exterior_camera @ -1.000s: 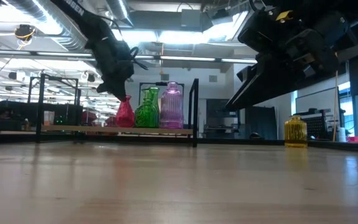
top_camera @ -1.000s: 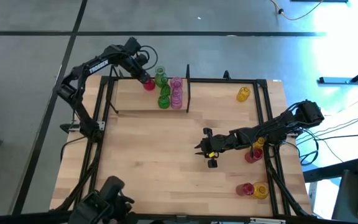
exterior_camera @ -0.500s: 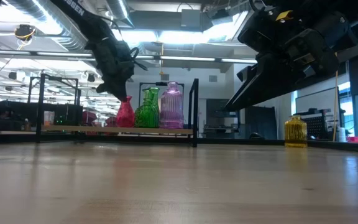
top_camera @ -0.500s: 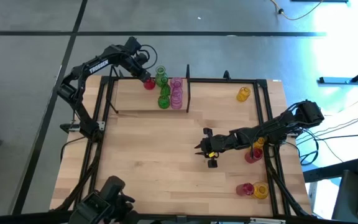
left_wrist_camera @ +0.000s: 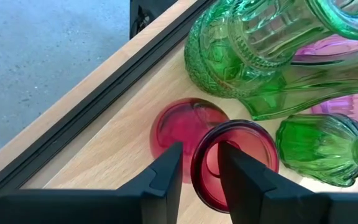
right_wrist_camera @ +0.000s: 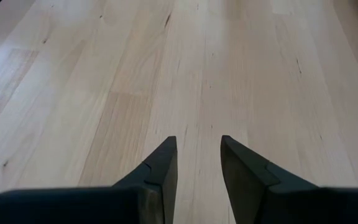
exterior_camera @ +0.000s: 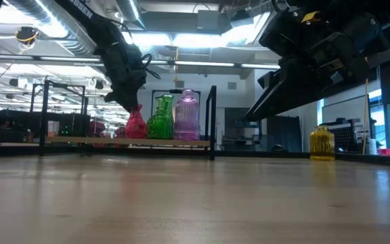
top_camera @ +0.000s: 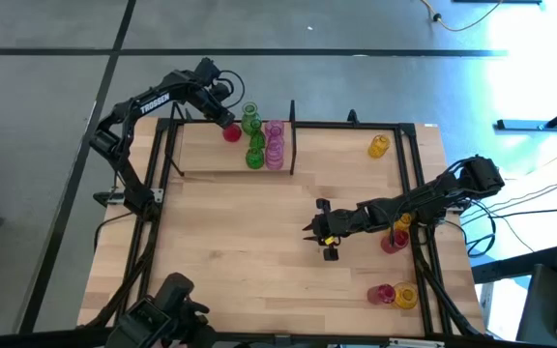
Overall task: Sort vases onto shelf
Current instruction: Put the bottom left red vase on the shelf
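Observation:
A red vase (left_wrist_camera: 179, 124) stands upright on its base on the shelf (top_camera: 201, 150), at the left of a cluster of three green vases (top_camera: 250, 121) and two pink vases (top_camera: 275, 130). My left gripper (left_wrist_camera: 201, 168) hangs over it from above, open. One finger is inside the vase's mouth and one outside, and the rim wall (left_wrist_camera: 194, 163) runs between them with a sliver of space on each side. My right gripper (right_wrist_camera: 197, 155) hovers open over the bare table middle (top_camera: 309, 230), with nothing between its fingers.
A black upright divider (top_camera: 292, 135) ends the shelf to the right of the cluster. A yellow vase (top_camera: 378, 146) stands far right. Red and yellow vases (top_camera: 392, 242) stand under my right arm, and a pink and a yellow one (top_camera: 395, 295) near the front right corner.

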